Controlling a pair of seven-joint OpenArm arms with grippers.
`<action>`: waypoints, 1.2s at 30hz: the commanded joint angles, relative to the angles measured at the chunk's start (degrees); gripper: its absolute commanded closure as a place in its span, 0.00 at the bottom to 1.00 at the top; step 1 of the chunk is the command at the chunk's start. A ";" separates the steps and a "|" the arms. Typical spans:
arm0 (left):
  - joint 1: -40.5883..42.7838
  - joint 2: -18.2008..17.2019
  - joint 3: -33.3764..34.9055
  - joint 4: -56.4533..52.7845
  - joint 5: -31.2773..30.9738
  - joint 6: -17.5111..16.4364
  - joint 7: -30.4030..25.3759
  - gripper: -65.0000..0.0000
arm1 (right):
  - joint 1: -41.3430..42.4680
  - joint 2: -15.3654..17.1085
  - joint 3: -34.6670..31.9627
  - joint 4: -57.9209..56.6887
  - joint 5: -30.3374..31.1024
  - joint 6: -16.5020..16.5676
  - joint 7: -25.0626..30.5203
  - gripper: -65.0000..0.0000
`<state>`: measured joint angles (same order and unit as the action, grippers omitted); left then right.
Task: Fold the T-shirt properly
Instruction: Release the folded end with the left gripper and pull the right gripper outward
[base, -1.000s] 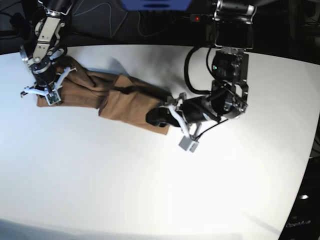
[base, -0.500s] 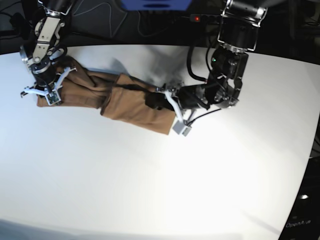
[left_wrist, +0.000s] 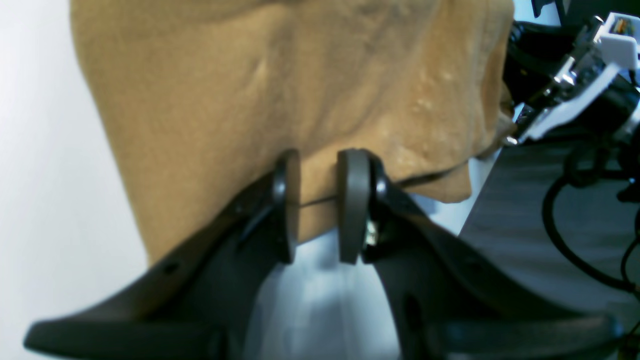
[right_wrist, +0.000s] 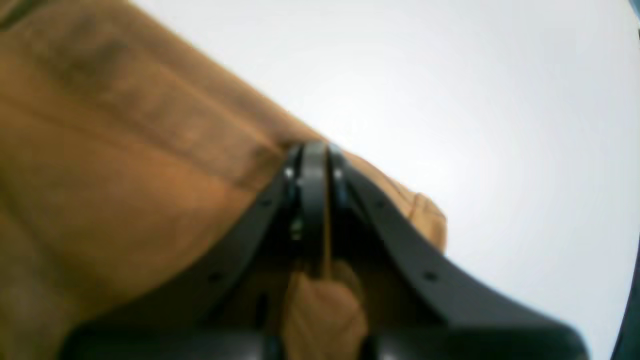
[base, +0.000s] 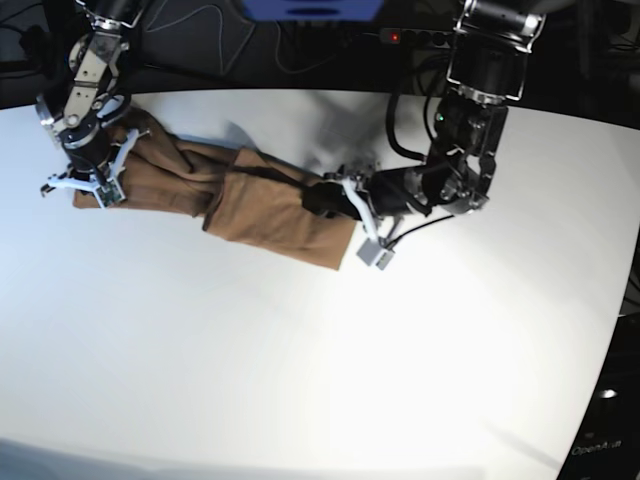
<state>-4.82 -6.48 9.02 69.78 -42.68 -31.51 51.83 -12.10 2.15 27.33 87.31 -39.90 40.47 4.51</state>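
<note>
T-shirt lies bunched on table. Left gripper is part open around its hem — right gripper clamps the opposite end.

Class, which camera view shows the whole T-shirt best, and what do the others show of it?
The base view: there the T-shirt lies full length on the white table, between both arms. The left wrist view shows a broad stretch of it, with one edge between the left pincer pads. The right wrist view is a blurred close-up of cloth pinched in the right pincer.
</note>
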 joint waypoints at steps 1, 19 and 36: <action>-0.85 0.11 0.00 0.68 -0.18 -0.10 -1.33 0.81 | 0.27 0.44 0.05 2.41 0.91 -0.47 1.24 0.99; -0.76 -1.04 5.18 -3.27 -0.18 -0.10 -3.17 0.87 | -0.87 -1.76 4.27 19.02 2.05 -0.47 0.89 1.00; 4.51 -3.94 5.09 -0.81 -0.27 -0.01 -3.17 0.96 | 2.74 1.41 11.13 18.93 30.10 -0.47 -28.91 1.00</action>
<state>-1.17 -10.13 14.04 69.25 -43.27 -32.77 46.24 -10.17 2.39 38.15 105.23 -9.72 40.97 -26.65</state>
